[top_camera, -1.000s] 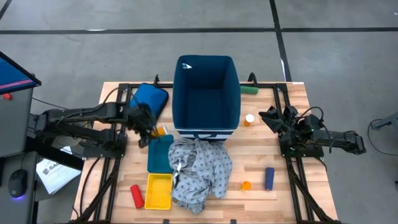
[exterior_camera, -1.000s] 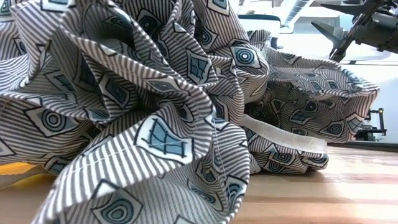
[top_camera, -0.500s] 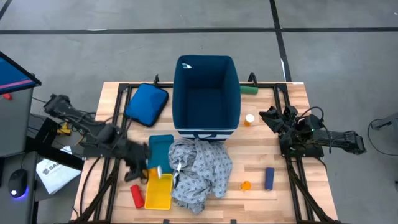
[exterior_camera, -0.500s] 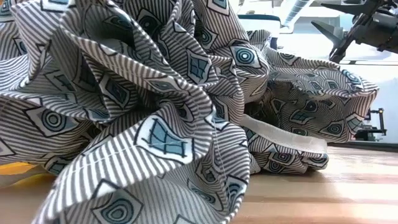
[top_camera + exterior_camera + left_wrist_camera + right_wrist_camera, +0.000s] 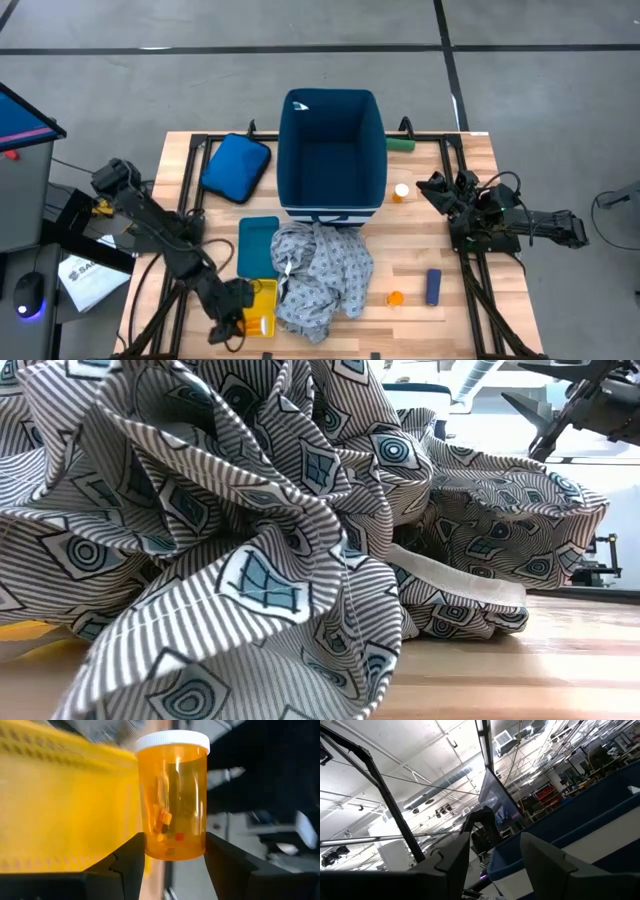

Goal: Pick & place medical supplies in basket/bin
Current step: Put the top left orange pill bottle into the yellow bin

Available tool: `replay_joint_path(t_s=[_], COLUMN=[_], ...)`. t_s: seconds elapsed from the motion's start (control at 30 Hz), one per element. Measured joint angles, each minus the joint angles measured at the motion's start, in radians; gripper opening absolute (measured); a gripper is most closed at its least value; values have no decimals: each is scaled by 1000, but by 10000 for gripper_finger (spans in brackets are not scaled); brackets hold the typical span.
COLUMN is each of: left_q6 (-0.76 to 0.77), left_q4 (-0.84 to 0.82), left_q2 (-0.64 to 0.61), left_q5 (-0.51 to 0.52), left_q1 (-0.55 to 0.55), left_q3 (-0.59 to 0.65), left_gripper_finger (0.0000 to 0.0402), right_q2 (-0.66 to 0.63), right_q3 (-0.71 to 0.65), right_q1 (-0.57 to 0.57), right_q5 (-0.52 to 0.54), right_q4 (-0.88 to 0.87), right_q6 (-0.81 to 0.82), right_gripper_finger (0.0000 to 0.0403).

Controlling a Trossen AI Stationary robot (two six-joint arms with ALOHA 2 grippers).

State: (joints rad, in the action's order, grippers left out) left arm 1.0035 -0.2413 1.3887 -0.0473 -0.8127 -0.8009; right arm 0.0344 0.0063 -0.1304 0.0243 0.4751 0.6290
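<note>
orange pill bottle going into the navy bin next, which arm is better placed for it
Left. The left pincer is already shut on an orange pill bottle, over the yellow tray at the table's front. The right pincer waits empty beside the navy bin.

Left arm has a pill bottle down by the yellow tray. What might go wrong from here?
The left gripper holds the orange pill bottle only near its base, so it might tip out in a fast swing. It is at the table's near edge, far from the blue bin, with the crumpled gown lying between; a low carry may snag the cloth.
</note>
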Motion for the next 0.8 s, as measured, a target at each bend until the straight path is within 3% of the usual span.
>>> replay_joint_path(t_s=[0.33, 0.8], left_q6=[-3, -77], left_q4=[-15, -109], left_q2=[124, 59], left_q5=[38, 41], left_q1=[6, 5], left_q3=[0, 0], left_gripper_finger=[183, 184], right_q2=[0, 0], right_q3=[0, 0], right_q1=[0, 0], right_q5=[-2, -18], right_q4=[0, 0], right_q6=[8, -4], right_gripper_finger=[173, 173])
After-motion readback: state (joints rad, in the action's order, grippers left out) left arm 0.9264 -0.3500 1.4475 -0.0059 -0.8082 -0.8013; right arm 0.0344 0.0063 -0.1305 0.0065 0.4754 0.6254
